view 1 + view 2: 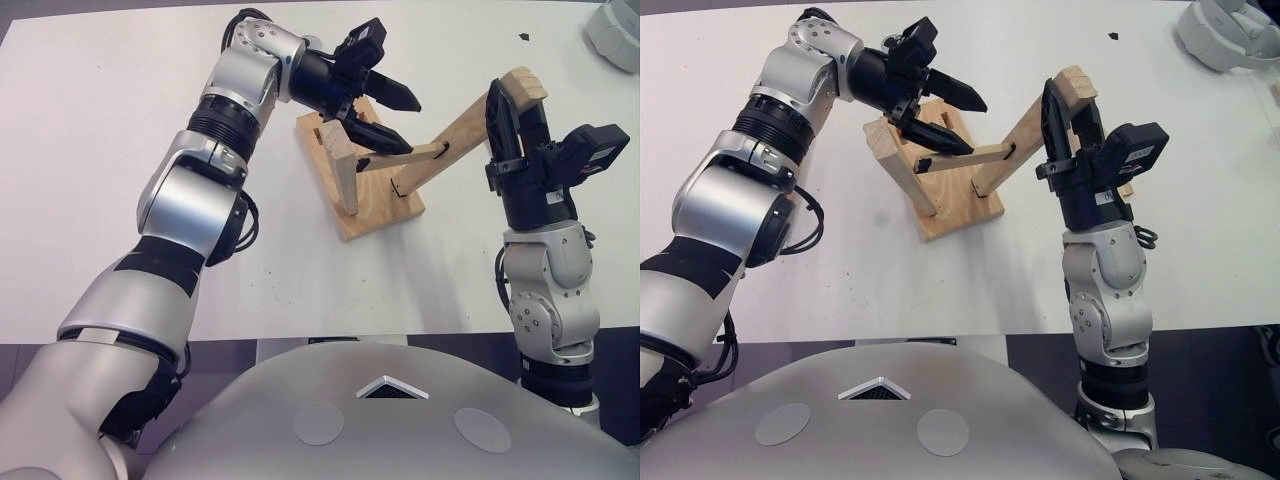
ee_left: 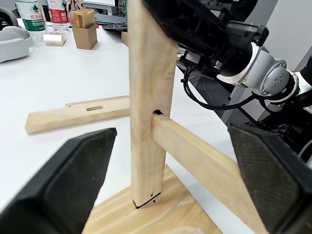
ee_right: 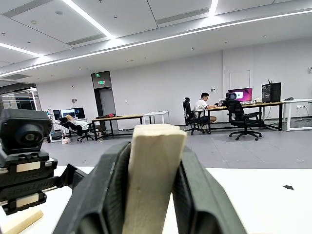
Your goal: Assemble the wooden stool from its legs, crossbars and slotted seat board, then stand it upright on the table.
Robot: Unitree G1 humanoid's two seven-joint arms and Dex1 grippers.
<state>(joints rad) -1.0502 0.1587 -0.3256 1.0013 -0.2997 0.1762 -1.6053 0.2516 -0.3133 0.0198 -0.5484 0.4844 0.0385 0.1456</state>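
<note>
1. Note seat board [image 1: 375, 215] lying flat on the surface [image 1: 120, 150], with upright leg [image 1: 343, 165] standing in it.
2. Note tilted leg [image 1: 455, 135], foot at a slot in the seat board, top clamped in the right end effector [image 1: 517, 105], closed tight on the wood.
3. Note crossbar [image 1: 410, 155] entering a mortise in the tilted leg and running toward the upright leg; cannot tell whether seated at that far end.
4. Note left end effector [image 1: 408, 122] spread wide, holding nothing, poised about the crossbar near the upright leg.
5. Note loose slotted piece [image 2: 78, 112] lying on the surface beyond, untouched.
6. Judge assembly partway: two legs and one crossbar engaged at most.
7. Expect risk of the crossbar pulling out of its mortise on swinging the tilted leg upright, through the changing angle between legs.
8. Expect risk of the upright leg levering out or toppling, being unsupported by either end effector.
9. Expect risk of the seat board sliding under side load, with nothing pinning it.
10. Guard against the left end effector clipping the crossbar on closing off-centre.
</note>
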